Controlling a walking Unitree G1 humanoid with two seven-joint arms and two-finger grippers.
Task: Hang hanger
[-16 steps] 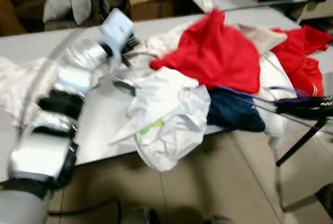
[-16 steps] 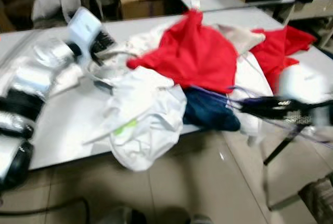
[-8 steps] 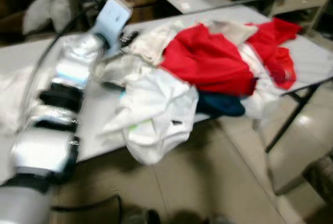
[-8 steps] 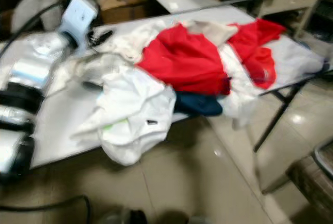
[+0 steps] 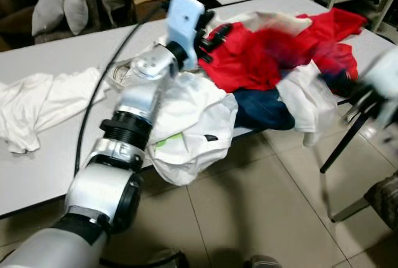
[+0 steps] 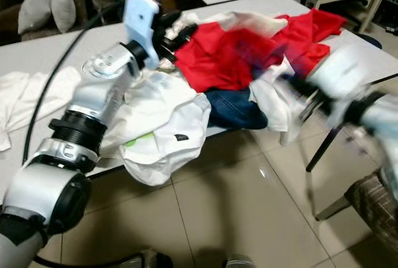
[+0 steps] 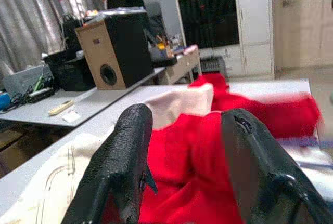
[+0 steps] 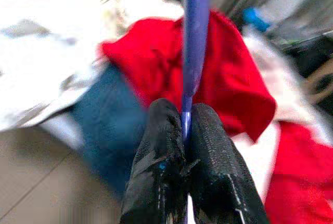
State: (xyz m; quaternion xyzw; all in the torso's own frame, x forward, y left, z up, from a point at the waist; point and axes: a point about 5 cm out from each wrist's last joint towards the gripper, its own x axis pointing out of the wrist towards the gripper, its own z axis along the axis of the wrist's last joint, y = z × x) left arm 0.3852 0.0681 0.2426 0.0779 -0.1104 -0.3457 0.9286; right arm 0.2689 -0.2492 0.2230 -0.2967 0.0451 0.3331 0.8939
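Left eye view: the silver left arm reaches far over the grey table [image 5: 56, 175], its left gripper [image 5: 208, 35] spread open above the crumpled red cloth garment [image 5: 249, 63]. A white cloth garment [image 5: 186, 125] droops over the near table edge, with a dark blue one [image 5: 264, 109] to its right. At the right, the right arm is a blur.

Right eye view: the right gripper [image 6: 292, 91] is smeared; a faint purple streak crosses the red cloth.

Left wrist view: two black fingers [image 7: 122, 161] stand apart, nothing between them.

Right wrist view: pinched fingers [image 8: 161, 172] clamp a thin purple hanger [image 8: 195, 37], its far end cut off
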